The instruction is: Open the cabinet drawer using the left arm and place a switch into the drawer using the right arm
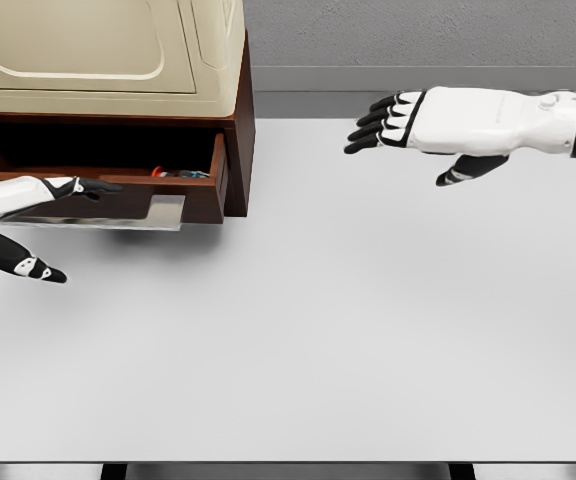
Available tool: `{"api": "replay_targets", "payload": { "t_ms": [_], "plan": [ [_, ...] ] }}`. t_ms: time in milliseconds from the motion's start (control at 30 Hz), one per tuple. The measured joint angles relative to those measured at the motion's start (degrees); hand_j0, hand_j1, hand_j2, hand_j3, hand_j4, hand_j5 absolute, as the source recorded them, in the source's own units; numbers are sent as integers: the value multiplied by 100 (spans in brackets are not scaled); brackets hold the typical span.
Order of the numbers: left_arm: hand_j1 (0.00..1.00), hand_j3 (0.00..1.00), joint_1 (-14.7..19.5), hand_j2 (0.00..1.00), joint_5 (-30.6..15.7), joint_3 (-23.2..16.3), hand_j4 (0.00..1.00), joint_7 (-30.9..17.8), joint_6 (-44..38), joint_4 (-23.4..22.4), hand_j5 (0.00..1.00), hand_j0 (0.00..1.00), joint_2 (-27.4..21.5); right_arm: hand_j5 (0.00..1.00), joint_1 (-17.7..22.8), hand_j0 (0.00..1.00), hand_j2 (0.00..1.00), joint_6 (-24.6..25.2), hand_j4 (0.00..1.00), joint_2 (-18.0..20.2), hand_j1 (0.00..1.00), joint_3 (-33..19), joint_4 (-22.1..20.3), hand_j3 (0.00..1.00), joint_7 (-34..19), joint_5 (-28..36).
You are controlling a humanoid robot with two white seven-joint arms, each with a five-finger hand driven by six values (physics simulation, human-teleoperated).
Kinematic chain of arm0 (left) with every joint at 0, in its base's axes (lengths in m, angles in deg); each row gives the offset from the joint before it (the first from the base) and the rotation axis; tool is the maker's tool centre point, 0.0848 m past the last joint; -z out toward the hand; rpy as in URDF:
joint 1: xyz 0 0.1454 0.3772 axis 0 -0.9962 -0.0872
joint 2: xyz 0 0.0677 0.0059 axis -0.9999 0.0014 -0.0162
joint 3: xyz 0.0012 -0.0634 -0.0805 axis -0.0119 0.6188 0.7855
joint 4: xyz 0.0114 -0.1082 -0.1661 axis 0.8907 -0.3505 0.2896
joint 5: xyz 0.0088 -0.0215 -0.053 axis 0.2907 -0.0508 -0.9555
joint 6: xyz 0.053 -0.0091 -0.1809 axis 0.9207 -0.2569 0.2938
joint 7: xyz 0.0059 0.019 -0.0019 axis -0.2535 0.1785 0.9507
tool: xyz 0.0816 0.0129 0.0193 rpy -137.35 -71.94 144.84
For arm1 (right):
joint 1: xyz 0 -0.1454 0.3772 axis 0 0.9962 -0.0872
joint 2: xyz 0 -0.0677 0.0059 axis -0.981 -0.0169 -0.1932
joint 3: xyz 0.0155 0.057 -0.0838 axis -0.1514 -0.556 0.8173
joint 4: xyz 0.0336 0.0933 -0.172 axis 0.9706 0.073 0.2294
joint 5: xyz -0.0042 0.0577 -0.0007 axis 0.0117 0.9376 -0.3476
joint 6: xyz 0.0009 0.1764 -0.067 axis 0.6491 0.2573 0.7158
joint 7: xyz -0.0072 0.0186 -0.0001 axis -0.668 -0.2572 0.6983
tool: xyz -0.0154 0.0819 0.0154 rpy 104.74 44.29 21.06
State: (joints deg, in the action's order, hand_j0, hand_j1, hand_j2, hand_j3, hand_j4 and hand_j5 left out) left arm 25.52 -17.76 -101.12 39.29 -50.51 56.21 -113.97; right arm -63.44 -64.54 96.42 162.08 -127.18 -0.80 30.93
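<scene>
Left hand fingers spread, empty, at the front of the pulled-out drawer, probably bracing it. Switch lies inside, near the right end. Right hand open, empty, hovering over the table; looks placed.

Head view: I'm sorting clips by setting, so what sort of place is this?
Probably a simulated tabletop test scene, not a real room: a bare white table, a plain grey wall, and a brown cabinet with its drawer pulled open, something small inside.
</scene>
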Motion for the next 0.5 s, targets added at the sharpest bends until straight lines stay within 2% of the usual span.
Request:
{"api": "replay_targets", "payload": {
  "t_ms": [500],
  "plan": [
    [88, 88, 0, 88, -158, 197, 88, -22, 228, 101, 88, 88, -47, 100, 53, 100, 100, 0, 100, -17, 100, 6, 43, 100, 0, 1]
  ]
}}
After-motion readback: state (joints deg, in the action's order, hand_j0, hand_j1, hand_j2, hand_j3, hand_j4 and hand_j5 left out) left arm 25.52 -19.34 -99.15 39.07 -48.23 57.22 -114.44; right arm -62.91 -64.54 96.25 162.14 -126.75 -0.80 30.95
